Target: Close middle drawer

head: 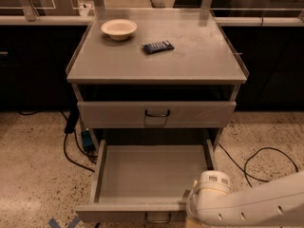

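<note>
The middle drawer (151,174) is a shallow grey metal drawer. It stands pulled far out of the cabinet (156,68), and its inside is bare. Its small dark handle (158,218) shows at the bottom edge of the view. The taller-fronted top drawer (156,114) above it is pushed in. My white arm (247,208) comes in from the lower right. Its rounded end (211,190) sits at the open drawer's front right corner. The gripper itself is just below that end, near the frame's bottom edge.
A cream bowl (118,29) and a dark blue packet (158,46) lie on the cabinet top. Black cables (259,163) run over the speckled floor on both sides. A small blue box (87,140) sits by the cabinet's left leg. Dark counters stand behind.
</note>
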You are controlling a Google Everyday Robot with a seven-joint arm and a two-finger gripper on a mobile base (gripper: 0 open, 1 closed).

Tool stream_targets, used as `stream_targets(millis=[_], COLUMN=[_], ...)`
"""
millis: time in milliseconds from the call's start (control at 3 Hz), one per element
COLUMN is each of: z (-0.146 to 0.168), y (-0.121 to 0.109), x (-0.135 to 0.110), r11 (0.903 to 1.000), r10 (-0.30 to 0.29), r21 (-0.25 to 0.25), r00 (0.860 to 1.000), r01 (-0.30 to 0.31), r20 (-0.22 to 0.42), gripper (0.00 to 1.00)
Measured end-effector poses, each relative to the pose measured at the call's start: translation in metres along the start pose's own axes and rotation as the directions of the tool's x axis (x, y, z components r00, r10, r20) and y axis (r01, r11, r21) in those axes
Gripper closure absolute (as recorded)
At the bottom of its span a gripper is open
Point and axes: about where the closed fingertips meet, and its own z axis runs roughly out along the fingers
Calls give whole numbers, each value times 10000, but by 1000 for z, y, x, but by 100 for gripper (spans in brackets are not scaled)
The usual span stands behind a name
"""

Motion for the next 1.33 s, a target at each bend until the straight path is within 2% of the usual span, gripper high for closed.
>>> stream_targets(millis=[333,667,1000,1333], z=[38,83,83,79], y=[2,18,18,11], x=[-10,-23,-23,-28], r11=[9981,9871,9872,9913], r10=[-297,-676,-677,-762], r21=[-533,-1426,-1423,-1055], r00=[9994,9969,9969,9966], r01=[305,725,726,791], r20=[160,390,389,309], gripper=[0,0,0,0])
